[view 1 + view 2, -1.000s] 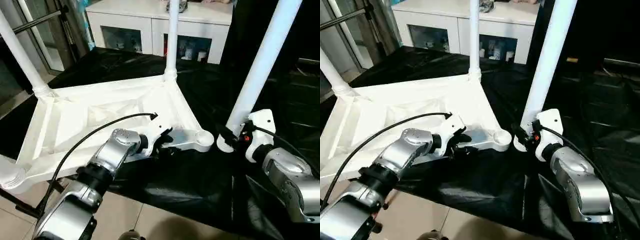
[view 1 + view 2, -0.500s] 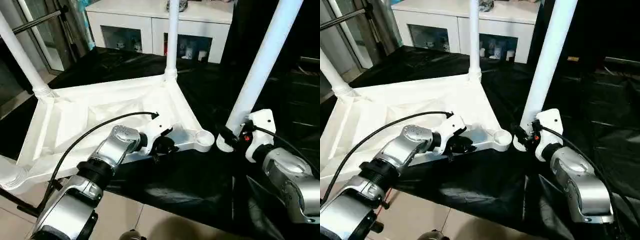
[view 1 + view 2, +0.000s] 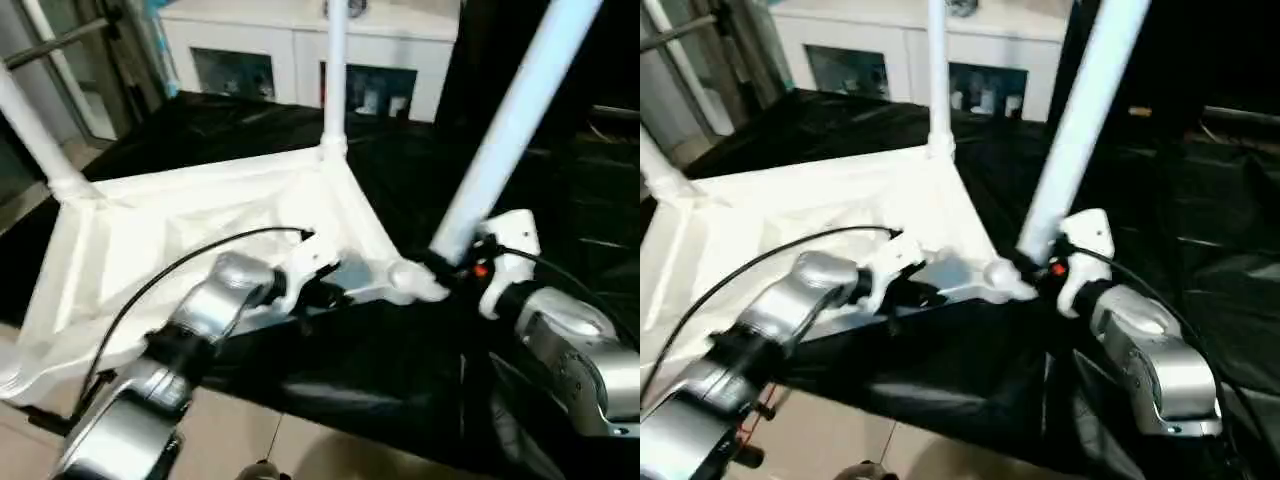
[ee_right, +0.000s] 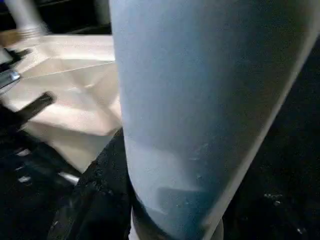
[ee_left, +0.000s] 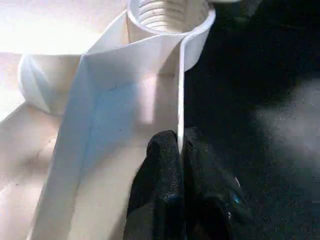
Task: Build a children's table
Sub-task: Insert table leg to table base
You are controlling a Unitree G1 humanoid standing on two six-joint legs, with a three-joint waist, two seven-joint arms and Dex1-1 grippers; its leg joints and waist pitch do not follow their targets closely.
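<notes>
1. I see the top (image 3: 190,230) lying upside down on the black-draped surface (image 3: 380,370), ribbed underside facing up.
2. Two legs stand upright in its sockets: the far leg (image 3: 335,70) at the corner toward the cabinet (image 3: 290,40), and the left leg (image 3: 35,130) at the far left corner.
3. My left pincer (image 3: 325,293) is at the top's near edge, beside the open near-right socket (image 3: 405,277).
4. In the left wrist view its two black fingers (image 5: 160,165) are pressed together on the top's thin rim wall (image 5: 179,90), one finger on each side of it. The threaded socket (image 5: 167,12) sits just beyond them.
5. My right pincer (image 3: 455,268) grips the loose leg (image 3: 510,120) near its lower end. The leg leans away to the upper right.
6. In the right wrist view a black finger (image 4: 107,165) lies against the side of the leg (image 4: 200,110).
7. The loose leg's foot is just beside the open socket; I cannot tell whether they touch.
</notes>
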